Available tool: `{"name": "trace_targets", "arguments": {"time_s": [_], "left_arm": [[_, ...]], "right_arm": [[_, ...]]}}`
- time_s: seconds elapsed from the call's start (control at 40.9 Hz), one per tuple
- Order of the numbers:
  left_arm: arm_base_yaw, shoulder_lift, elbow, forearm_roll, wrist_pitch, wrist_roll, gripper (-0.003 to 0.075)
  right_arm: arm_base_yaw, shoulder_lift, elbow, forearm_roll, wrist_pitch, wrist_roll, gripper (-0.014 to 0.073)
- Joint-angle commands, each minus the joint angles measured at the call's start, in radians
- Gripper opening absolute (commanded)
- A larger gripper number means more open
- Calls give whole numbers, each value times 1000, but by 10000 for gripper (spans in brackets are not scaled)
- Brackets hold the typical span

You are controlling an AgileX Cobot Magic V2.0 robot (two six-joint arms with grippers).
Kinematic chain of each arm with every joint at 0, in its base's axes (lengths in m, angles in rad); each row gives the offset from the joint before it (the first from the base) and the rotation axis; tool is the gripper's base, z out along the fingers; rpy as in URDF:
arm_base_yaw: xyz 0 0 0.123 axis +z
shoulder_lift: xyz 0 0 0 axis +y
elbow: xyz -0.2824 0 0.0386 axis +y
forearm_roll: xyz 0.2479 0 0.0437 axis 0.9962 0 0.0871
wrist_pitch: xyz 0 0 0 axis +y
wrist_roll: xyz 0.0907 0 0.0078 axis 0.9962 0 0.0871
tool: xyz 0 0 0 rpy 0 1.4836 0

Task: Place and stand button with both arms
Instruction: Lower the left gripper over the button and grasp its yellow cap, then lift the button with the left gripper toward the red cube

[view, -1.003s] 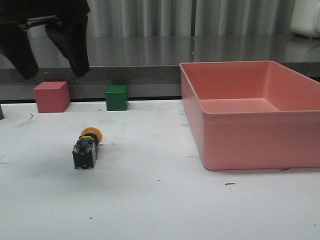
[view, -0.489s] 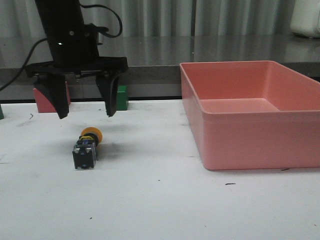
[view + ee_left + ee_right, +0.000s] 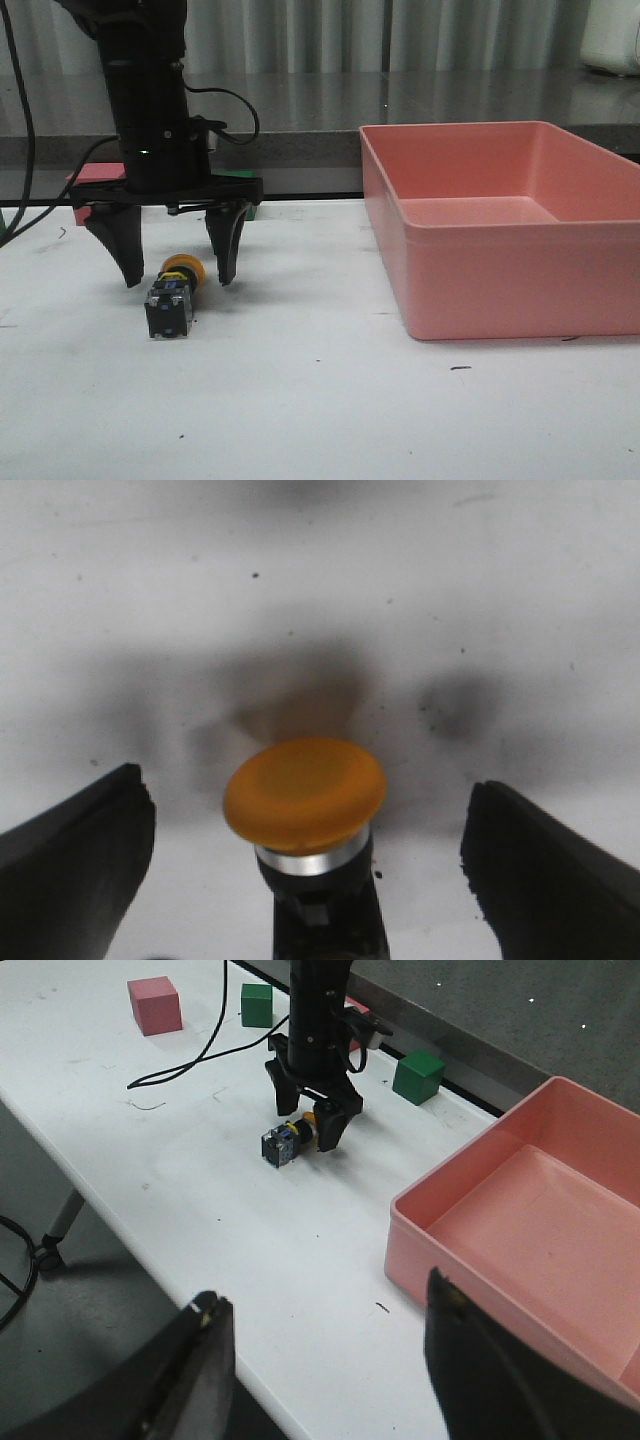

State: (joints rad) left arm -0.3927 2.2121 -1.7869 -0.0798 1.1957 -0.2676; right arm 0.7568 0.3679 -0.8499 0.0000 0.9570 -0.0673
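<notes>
The button [image 3: 172, 296] lies on its side on the white table, its yellow cap [image 3: 185, 268] towards the back and its black base towards the front. My left gripper [image 3: 178, 280] is open, low over the table, one finger on each side of the cap without touching it. In the left wrist view the cap [image 3: 305, 792] sits centred between the fingers [image 3: 85, 850]. My right gripper [image 3: 325, 1300] is open and empty, high over the table's front edge, far from the button [image 3: 288, 1141]. It does not show in the front view.
A large pink bin [image 3: 480, 280] stands at the right. A pink cube [image 3: 95, 172] and a green cube [image 3: 240, 176] sit behind the left gripper, partly hidden. The right wrist view shows two green cubes [image 3: 418, 1075] [image 3: 257, 1003] and another pink cube [image 3: 153, 1004].
My left gripper has come down from the upper left and now straddles the button's cap, still open. The button has not moved.
</notes>
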Motion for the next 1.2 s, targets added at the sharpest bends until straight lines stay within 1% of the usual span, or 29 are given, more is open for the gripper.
{"name": "trace_targets", "arguments": {"time_s": [0.0,0.073,0.22,0.514,0.563,0.636,0.734,0.808,0.881,0.93,1.101,1.175], "left_arm": [[7,-60,-33,-5,-15,-18,599],[7,-54,-33,-2,-17,-25,585],[13,-37,-33,-12,-17,-32,525],[13,-23,-33,-13,-20,-32,497],[13,-23,-33,-13,-20,-32,471],[13,-23,-33,-13,-16,-32,411],[13,-23,-33,-17,-16,-32,307],[13,-23,-33,-17,-16,-32,252],[13,-23,-33,-17,-16,-32,216],[13,-23,-33,-11,-16,-32,203],[13,-36,-33,7,-14,-32,204],[13,-56,-33,48,-10,-32,204]], "right_arm": [[-5,9,-20,0,-80,-10,447],[-5,9,-20,0,-80,-10,447],[-5,9,-20,0,-80,-10,447],[-5,9,-20,0,-80,-10,447],[-5,9,-20,0,-80,-10,447],[-5,9,-20,0,-80,-10,447],[-5,9,-20,0,-80,-10,447],[-5,9,-20,0,-80,-10,447],[-5,9,-20,0,-80,-10,447],[-5,9,-20,0,-80,-10,447],[-5,9,-20,0,-80,-10,447],[-5,9,-20,0,-80,-10,447]]}}
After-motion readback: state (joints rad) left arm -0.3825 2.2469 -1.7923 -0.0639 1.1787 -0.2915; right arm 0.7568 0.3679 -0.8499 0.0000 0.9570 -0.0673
